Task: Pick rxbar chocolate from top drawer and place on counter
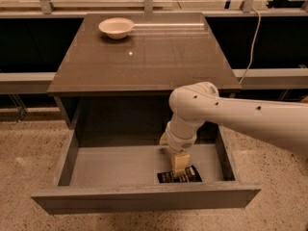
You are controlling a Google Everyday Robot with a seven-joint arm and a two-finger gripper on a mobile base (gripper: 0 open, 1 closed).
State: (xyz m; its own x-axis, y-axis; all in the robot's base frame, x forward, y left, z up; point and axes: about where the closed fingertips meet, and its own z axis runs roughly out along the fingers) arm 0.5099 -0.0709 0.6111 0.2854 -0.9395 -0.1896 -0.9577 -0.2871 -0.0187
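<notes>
The top drawer (144, 198) stands pulled open below the counter (144, 52). The rxbar chocolate (191, 175), a flat black wrapper with white lettering, lies on the drawer floor near the front right. My gripper (179, 170) reaches down into the drawer from the white arm on the right and sits right over the bar's middle, covering part of it. The gripper's lower end looks to be touching the bar.
A white bowl (116, 27) stands at the counter's back left. The drawer's side walls and front panel ring the bar. Speckled beige floor (24, 162) surrounds the cabinet. A cable (251, 37) hangs at the back right.
</notes>
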